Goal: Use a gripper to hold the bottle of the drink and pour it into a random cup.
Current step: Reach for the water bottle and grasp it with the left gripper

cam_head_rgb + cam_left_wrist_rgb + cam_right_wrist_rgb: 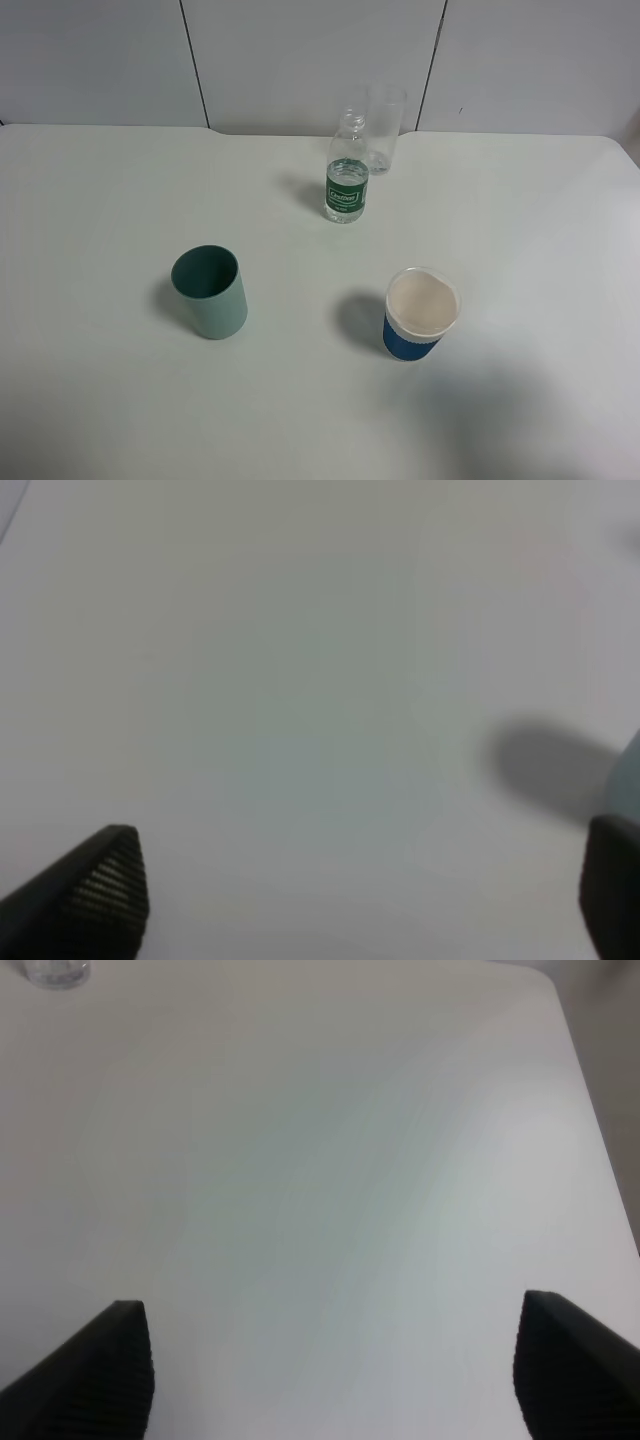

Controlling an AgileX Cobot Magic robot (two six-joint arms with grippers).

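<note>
Neither arm shows in the overhead view. Your left gripper (360, 885) hangs over the bare table (100, 200), jaws wide apart and holding nothing; the right gripper (345, 1360) is the same. Lower right of centre stands the short blue cup (408, 343), which looks empty. Lower left of centre is a taller teal cup (215, 310). The bottle (347, 185) stands at upper centre, long axis vertical, open mouth up, just in front of a clear glass (385, 130). By my reading you are at the start, with the bottle not yet grasped. Next, approach its labelled body from the side and close there.
</note>
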